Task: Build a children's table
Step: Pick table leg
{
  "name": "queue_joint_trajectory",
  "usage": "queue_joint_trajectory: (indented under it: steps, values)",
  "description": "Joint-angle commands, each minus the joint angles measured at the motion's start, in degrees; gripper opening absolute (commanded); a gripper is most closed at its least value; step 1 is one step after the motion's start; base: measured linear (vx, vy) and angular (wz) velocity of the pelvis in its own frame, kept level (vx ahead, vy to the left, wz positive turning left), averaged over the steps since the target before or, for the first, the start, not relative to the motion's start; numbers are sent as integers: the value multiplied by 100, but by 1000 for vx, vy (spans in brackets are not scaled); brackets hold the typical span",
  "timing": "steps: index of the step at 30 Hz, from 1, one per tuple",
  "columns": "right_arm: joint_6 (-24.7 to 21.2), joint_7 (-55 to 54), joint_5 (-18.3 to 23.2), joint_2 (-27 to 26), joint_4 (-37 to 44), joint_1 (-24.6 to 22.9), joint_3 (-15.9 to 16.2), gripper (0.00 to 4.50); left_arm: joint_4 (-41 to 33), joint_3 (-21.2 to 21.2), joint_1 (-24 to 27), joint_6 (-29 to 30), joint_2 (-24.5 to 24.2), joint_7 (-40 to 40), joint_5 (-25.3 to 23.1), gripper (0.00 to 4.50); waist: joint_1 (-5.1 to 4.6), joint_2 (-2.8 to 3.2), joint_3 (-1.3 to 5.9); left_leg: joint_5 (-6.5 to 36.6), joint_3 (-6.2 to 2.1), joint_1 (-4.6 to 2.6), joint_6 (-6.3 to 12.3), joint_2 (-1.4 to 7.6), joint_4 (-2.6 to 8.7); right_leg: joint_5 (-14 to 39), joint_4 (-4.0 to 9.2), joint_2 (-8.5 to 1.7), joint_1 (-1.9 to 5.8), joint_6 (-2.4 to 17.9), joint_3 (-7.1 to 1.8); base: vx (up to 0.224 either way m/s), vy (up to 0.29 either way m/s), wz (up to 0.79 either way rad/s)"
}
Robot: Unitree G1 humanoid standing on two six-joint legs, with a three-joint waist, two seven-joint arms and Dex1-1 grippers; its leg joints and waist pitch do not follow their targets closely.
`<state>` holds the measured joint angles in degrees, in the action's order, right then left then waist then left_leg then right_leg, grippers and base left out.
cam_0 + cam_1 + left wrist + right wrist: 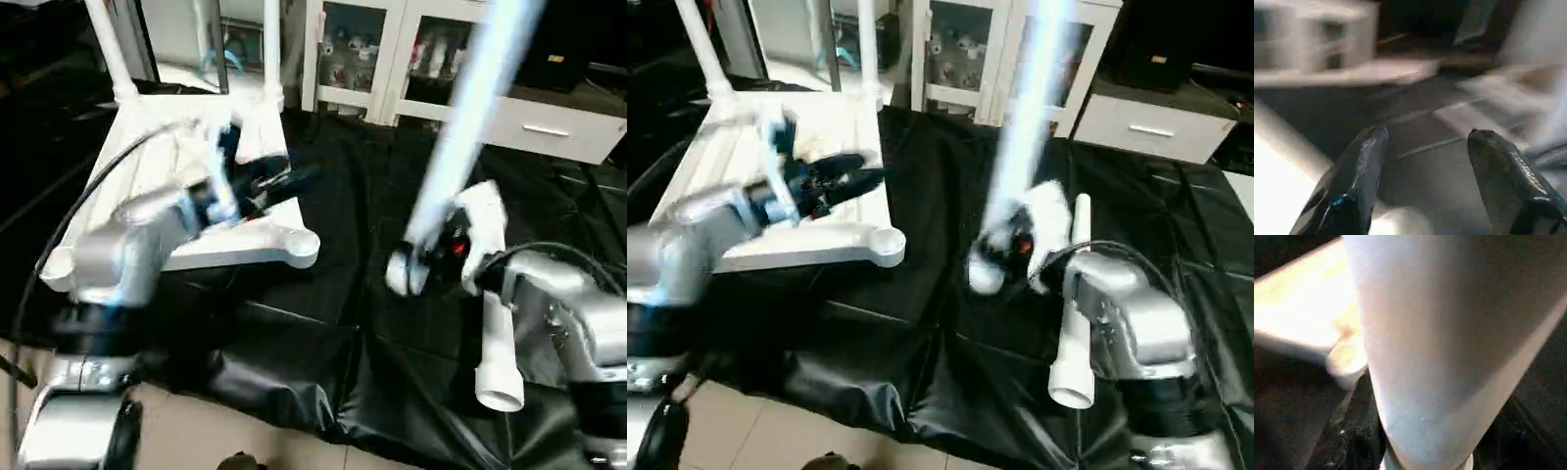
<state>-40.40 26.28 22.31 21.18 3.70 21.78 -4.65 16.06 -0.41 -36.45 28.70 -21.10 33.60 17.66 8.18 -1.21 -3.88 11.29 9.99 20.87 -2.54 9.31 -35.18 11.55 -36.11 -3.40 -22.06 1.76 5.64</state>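
my right pincer point(431, 257) grips a leg point(460, 137), probably firmly; left pincer point(1425, 171) wide. i'd bring it upright over the near socket point(297, 245).

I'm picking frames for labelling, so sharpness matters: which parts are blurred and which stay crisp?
Left eye view: the raised leg in the right gripper and the left gripper are motion-smeared; the lying leg is sharper. Left wrist view: the fingers are fairly crisp, the background streaked. Right wrist view: the leg is soft.
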Motion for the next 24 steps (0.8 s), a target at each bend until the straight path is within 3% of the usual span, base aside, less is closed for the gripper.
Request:
queue_joint_trajectory:
  steps: [1,3,5,7,8,10,12,13,14,17,19,20,21,22,23,24]
  values:
    - [180,-397,-184,-32,175,-18,-184,188,310,-295,-36,-372,-56,-550,-573,301,-23,53,454,687,-203,-125,-169,451,446,913,454,-619,258,685,-433,0,0,0]
    - [600,-432,-468,-44,394,-179,19,188,554,-470,19,-726,-67,-855,-947,301,-9,100,467,683,-221,-104,-233,464,457,664,435,-625,270,665,-429,0,0,0]
    - [680,-418,-411,-189,461,-289,32,188,648,-432,96,-1016,39,-1146,-1117,301,-16,122,473,697,-232,-78,-225,458,456,283,398,-635,299,800,-429,0,0,0]
    - [639,-576,-439,-424,668,-478,141,188,438,-282,353,-1339,182,-1908,-1460,301,-33,121,465,769,-235,-59,-176,473,452,195,392,-667,313,936,-429,0,0,0]
    - [687,-656,-447,-534,829,-573,204,188,191,-153,537,-1355,264,-2040,-1451,301,-49,173,471,842,-242,-64,-182,503,450,144,394,-675,310,1004,-434,0,0,0]
    - [784,-761,-406,-710,1093,-754,253,188,-307,109,866,-1204,470,-2245,-1327,301,-75,172,469,813,-242,-35,-142,510,456,41,370,-681,330,1102,-432,0,0,0]
    - [917,-917,-434,-824,1223,-1005,276,188,-801,362,1187,-1098,706,-2540,-1141,301,-84,183,433,1017,-221,-53,-113,474,459,472,434,-661,299,1100,-435,0,0,0]
    - [1058,-1061,-468,-950,1277,-1219,242,188,-1063,404,1416,-1158,786,-2623,-1098,301,-79,127,407,1110,-215,-52,-107,472,471,839,474,-675,296,1058,-439,0,0,0]
    - [1058,-1061,-468,-950,1277,-1219,242,188,-1063,404,1416,-1158,786,-2623,-1098,301,-68,158,406,1169,-213,-59,-123,474,467,1014,497,-687,279,1012,-445,0,0,0]
    - [1325,-1242,-690,-1108,1370,-1645,290,188,-1408,160,1785,-1313,875,-2609,-1180,301,-82,202,368,1650,-237,-97,-189,472,519,1672,604,-625,200,678,-441,0,0,0]
    - [1264,-1312,-726,-1204,1222,-1629,284,188,-1264,10,1741,-1460,977,-2681,-1296,301,-68,164,379,1680,-239,-109,-159,451,530,1801,611,-631,202,593,-446,0,0,0]
    - [1193,-1319,-720,-1220,1180,-1574,311,188,-1245,-40,1714,-1480,1030,-2707,-1324,301,-84,198,379,1646,-36,-248,-219,420,403,2113,761,-622,56,503,-631,0,0,0]
    - [1160,-1318,-710,-1224,1179,-1553,333,188,-1286,-50,1720,-1451,1078,-2723,-1353,301,-20,184,364,1747,-4,-341,-308,381,337,2318,777,-650,3,511,-683,0,0,0]
    - [1145,-1298,-695,-1220,1187,-1537,349,188,-1309,-50,1726,-1436,1106,-2733,-1360,301,-30,125,331,1717,14,-255,-266,347,353,2471,773,-667,83,520,-753,-18,36,-28]
    - [1139,-1275,-683,-1213,1194,-1519,365,188,-1330,-51,1732,-1422,1134,-2750,-1372,301,46,64,317,1756,80,-297,-226,303,213,3021,851,-741,78,417,-1010,-18,36,-28]
    - [1215,-1190,-695,-1154,1179,-1465,432,188,-1372,-74,1757,-1417,1194,-2817,-1456,301,121,31,312,1605,23,-255,-61,277,53,3463,936,-922,162,434,-1310,-9,76,-44]
